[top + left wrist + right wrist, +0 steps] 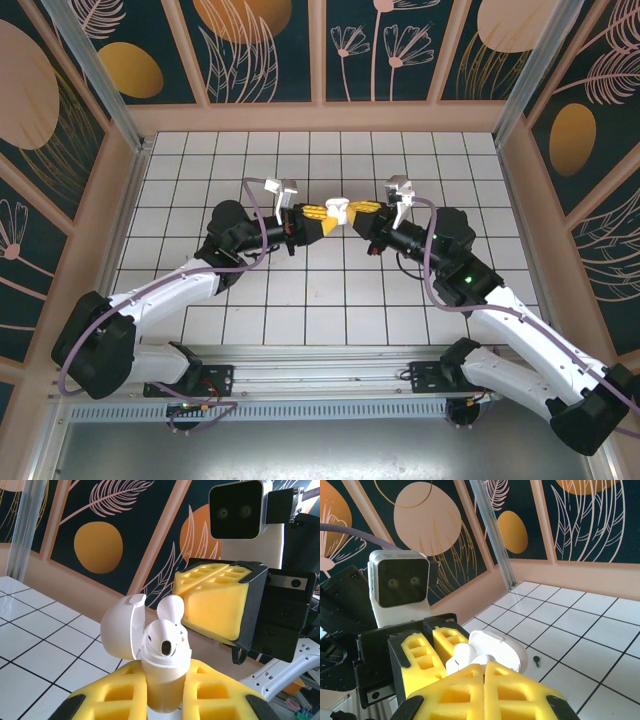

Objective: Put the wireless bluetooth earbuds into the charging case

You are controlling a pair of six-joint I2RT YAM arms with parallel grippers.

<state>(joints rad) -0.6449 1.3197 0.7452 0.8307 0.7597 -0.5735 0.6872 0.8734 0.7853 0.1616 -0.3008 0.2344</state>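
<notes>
Above the middle of the tiled floor, my left gripper (318, 218) is shut on the white charging case (164, 680), held upright between its yellow foam fingers (115, 690). The case lid (121, 626) is swung open to the left. One white earbud (165, 639) sits in the case top. A second white earbud (172, 611) stands just behind it over the case, pinched at the tips of my right gripper (360, 211), which faces the left one. In the right wrist view my right gripper (484, 669) is shut, with that earbud (487, 657) at its tips against the open lid (507, 650).
A small black stemmed bud (536, 659) lies on a white tile below the case. The tiled floor (330, 290) is walled by dark panels with beige leaf patterns. A metal post (492, 535) stands in the far corner. Both arm bases sit at the near rail.
</notes>
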